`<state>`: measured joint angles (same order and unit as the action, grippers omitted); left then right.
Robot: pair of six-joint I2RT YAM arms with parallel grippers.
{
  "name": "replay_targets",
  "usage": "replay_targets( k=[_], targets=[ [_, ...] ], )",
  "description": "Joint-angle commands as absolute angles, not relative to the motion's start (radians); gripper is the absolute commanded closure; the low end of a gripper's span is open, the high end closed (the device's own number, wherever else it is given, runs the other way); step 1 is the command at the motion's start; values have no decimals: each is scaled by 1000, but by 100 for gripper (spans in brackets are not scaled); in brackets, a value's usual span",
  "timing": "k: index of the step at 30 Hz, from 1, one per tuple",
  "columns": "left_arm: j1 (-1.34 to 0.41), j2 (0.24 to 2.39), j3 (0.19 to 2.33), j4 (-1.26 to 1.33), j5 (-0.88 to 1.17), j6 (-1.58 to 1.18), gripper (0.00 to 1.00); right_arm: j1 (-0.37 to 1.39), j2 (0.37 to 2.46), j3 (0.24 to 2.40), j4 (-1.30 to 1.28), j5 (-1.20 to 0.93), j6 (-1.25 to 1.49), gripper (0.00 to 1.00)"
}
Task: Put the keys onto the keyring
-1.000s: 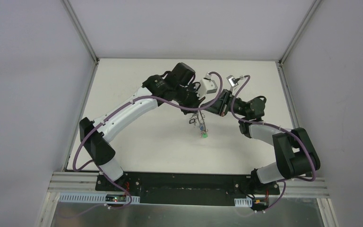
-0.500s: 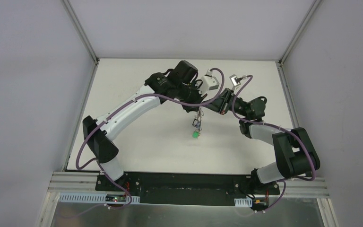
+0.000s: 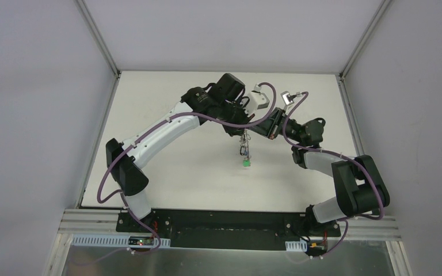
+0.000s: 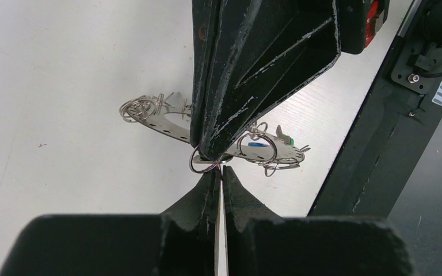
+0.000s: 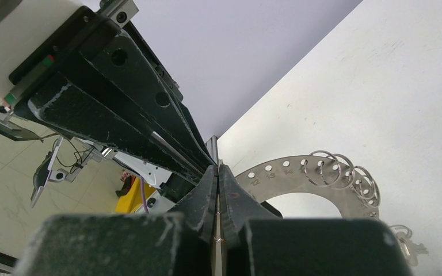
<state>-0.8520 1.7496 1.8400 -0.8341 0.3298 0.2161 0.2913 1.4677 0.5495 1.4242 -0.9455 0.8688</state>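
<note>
1. The threading step is judged to be in hand: the left pincer [image 4: 219,172] and right pincer [image 5: 217,169] are brought tip to tip above the middle of the counter [image 4: 63,69].
2. Both pincers are seen fully closed. A small ring [image 4: 194,166] is caught where the tips meet; which pincer bears it cannot be told.
3. The keyring [image 4: 167,125], seen as a flat curved band with numbered holes, is hung just beneath the tips. It appears to be lifted off the counter.
4. Several rings are already carried on the band, with a blue tag [image 4: 255,145], a green tag [image 3: 245,163] and a small key [image 5: 410,248].
5. A fine, steady feed is called for next, so that the ring is worked through a hole without the band being dropped.
</note>
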Motion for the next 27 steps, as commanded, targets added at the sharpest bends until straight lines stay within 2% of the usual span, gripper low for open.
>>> replay_targets(
  k=[1, 9, 17, 27],
  targets=[
    [-879, 1715, 1833, -791, 333, 220, 94, 289, 1454, 565, 1509, -936, 858, 100],
    [-839, 1641, 1755, -778, 359, 231, 79, 269, 1449, 580, 1535, -996, 838, 100],
    [-757, 1607, 1706, -708, 549, 131, 69, 267, 1458, 592, 1546, -1040, 818, 100],
    [-719, 1710, 1732, -635, 769, -61, 67, 267, 1449, 594, 1554, -1056, 823, 100]
  ],
)
